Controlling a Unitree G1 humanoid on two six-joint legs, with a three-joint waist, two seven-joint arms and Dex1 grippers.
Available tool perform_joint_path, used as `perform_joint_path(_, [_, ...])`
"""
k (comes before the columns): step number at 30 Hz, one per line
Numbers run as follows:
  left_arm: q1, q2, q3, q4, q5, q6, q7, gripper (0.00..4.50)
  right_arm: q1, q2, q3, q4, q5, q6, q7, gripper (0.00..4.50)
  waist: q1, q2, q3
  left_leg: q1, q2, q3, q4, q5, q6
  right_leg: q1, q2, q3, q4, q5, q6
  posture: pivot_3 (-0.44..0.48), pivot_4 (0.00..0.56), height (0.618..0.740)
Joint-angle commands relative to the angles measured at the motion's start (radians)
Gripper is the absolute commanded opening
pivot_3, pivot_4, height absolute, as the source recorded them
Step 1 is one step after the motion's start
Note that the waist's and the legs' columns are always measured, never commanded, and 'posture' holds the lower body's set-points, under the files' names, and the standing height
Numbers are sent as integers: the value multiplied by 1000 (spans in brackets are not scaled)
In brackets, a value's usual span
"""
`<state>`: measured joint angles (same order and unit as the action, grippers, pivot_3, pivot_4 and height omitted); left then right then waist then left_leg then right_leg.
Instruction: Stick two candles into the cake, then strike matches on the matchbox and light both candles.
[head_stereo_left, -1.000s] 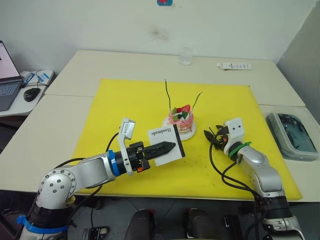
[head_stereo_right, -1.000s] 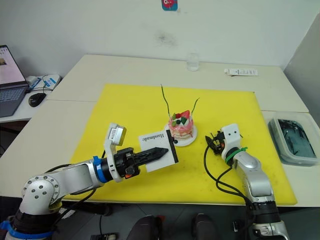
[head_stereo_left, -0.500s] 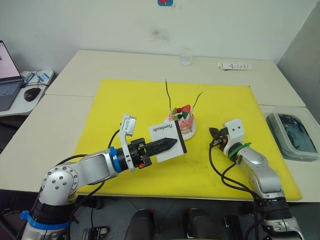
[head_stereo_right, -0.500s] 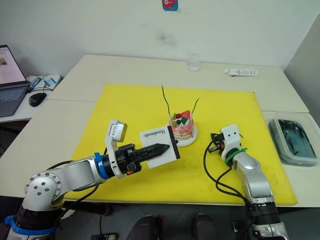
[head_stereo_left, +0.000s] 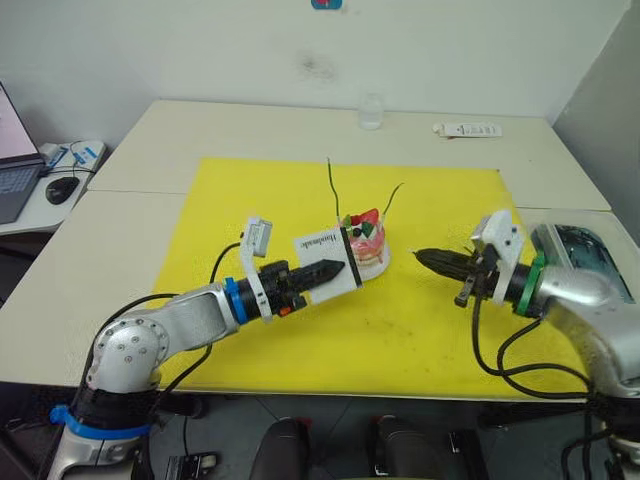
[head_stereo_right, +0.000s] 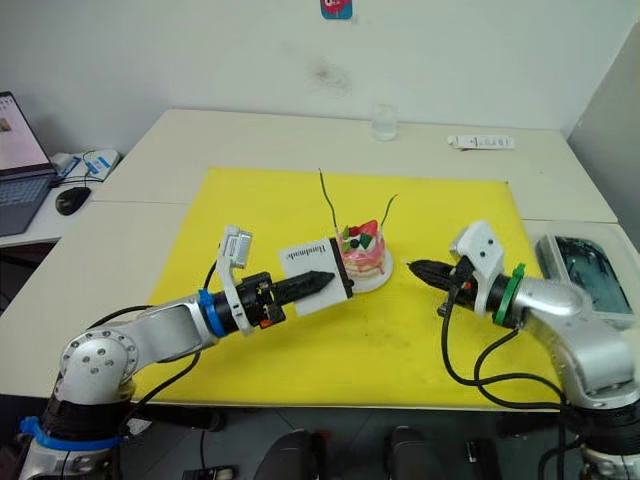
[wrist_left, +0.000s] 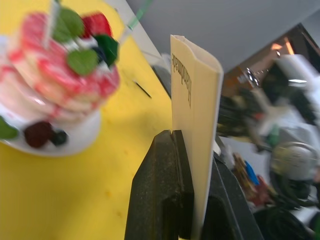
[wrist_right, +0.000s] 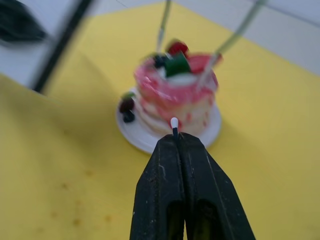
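Observation:
The pink cake stands on its white plate in the middle of the yellow mat, with two thin green candles upright in it. My left gripper is shut on the white matchbox and holds it on edge just left of the cake; the left wrist view shows the matchbox clamped beside the cake. My right gripper hovers level to the right of the cake, pointing at it. It is shut on a match whose white tip pokes out past the fingertips. Another short dark stick lies on the mat.
The yellow mat covers the table's middle. A clear glass and a white tube lie at the back. A grey container sits at the right edge, and a mouse on the side table at the left.
My right gripper rose from the mat, turned level and now points at the cake with a match in it. My left gripper carried the matchbox closer to the cake.

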<state>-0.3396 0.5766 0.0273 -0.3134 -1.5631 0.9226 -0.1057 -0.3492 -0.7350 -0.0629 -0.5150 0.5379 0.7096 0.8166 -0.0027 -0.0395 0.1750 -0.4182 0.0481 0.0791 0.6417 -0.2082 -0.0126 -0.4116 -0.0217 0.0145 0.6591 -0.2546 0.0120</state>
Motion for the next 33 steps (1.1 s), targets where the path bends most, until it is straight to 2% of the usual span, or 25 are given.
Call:
perform_joint_path(1, [-47,-35,4,4,46,-11,-46,0,-75,-30,37,-50,7,-12,38,21,0,0,0,0,0,0,0,0,0,0,0,0,0,0,0,0,150,740])
perform_joint_path(5, [-75,-65,0,7,76,12,-69,0,-155,-15,114,-38,-77,-85,27,21,0,-1,0,-4,-1,1,0,0,0,-2,-1,0,-3,2,4,0,150,740])
perform_joint_path(9, [-87,-68,6,6,88,35,-89,0,-183,-6,147,-34,-101,-96,25,21,0,-1,0,-12,-1,0,1,0,1,-9,-1,0,-2,4,8,0,150,740])
perform_joint_path(14, [-94,-74,12,7,101,58,-108,0,-223,17,173,-16,-129,-95,2,21,0,-1,0,-13,0,-1,1,0,1,-10,0,-1,-2,4,8,0,150,740])
perform_joint_path(33, [-96,-85,26,-5,89,80,-122,0,-216,10,240,28,-216,-129,42,21,0,-1,0,-13,-1,-1,3,0,1,-9,0,-1,0,5,8,0,150,740])
